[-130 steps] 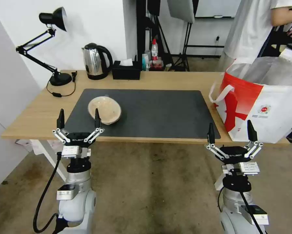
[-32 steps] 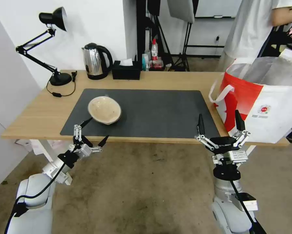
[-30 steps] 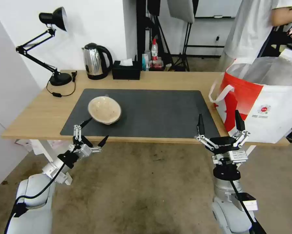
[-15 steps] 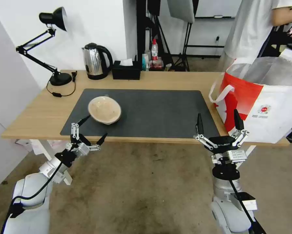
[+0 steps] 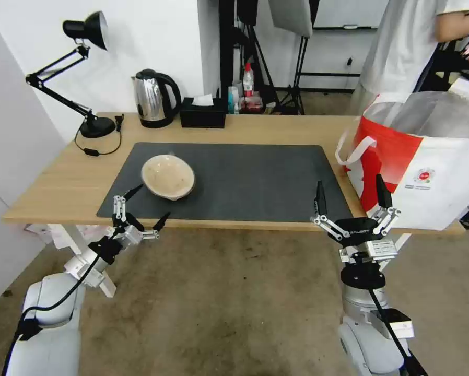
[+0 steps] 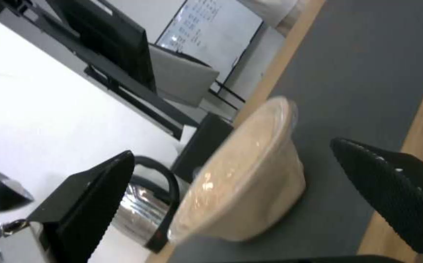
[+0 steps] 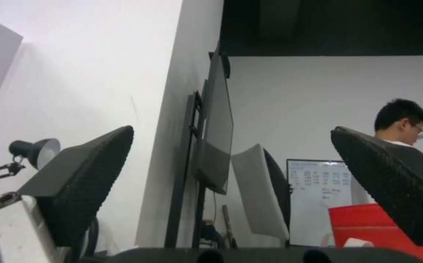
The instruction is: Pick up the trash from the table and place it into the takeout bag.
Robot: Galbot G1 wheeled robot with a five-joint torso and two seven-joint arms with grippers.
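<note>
From the head view we record a long light-wood table (image 5: 62,177) against a white wall, carrying a dark grey mat (image 5: 255,177), with a desk lamp (image 5: 83,31), a steel kettle (image 5: 152,98) and a black tissue box (image 5: 203,112) along its far edge. We find one piece of trash on the mat, a shallow beige bowl (image 5: 168,176), at the mat's left part; the takeout bag (image 5: 428,156) stands open at the table's right end, well apart from it. The left gripper (image 5: 138,209) sits at the near table edge, just short of the bowl, tilted toward it, fingers spread wide and empty. The right gripper (image 5: 352,201) is upright near the bag's front corner, likewise wide open and holding nothing. In the left wrist view the bowl (image 6: 250,175) lies between the two fingertips (image 6: 392,190) but beyond them, untouched, with the kettle (image 6: 143,208) behind. In the right wrist view the open fingertips (image 7: 382,175) frame the room and a corner of the red bag (image 7: 367,223). We judge the step in hand to be the approach to the bowl; the next move calls for advancing until the rim sits between the fingers, then closing without tipping it.
</note>
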